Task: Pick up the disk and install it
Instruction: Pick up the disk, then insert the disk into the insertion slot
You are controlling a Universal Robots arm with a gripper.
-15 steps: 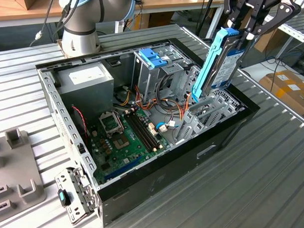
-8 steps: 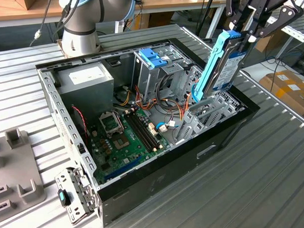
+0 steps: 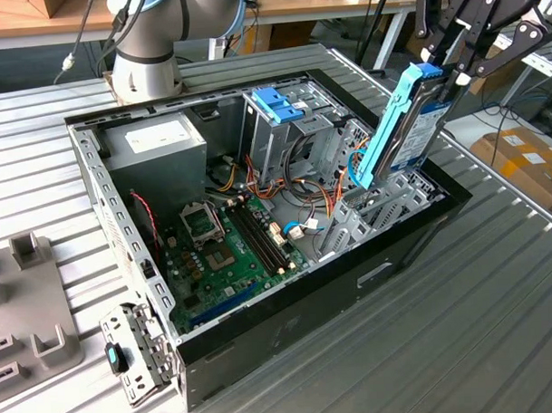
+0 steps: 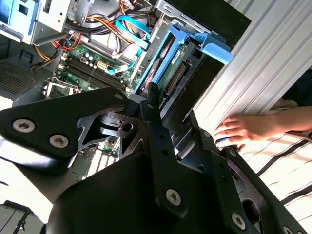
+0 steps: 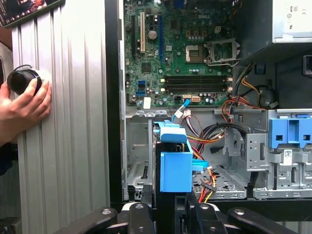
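The disk (image 3: 409, 129) is a grey drive framed by light blue rails. It stands steeply tilted over the open computer case (image 3: 133, 257), at the exterior view's right. My gripper (image 3: 448, 65) is shut on its upper end. The disk's lower end reaches down to the grey metal drive cage (image 3: 385, 207) at the case's corner. In both wrist views the disk (image 5: 175, 170) (image 4: 180, 63) sticks out from between my black fingers (image 5: 139, 214), pointing into the case; my gripper (image 4: 170, 109) clamps it from both sides.
A blue bracket (image 3: 277, 102) sits on the neighbouring bay, a grey box with a white sticker (image 3: 156, 143) in the far corner, and the green motherboard (image 3: 223, 249) with loose cables. A person's hand (image 5: 24, 105) rests on the ribbed table (image 3: 462, 327) beside the case. Grey fixtures (image 3: 25, 297) lie at the exterior view's left.
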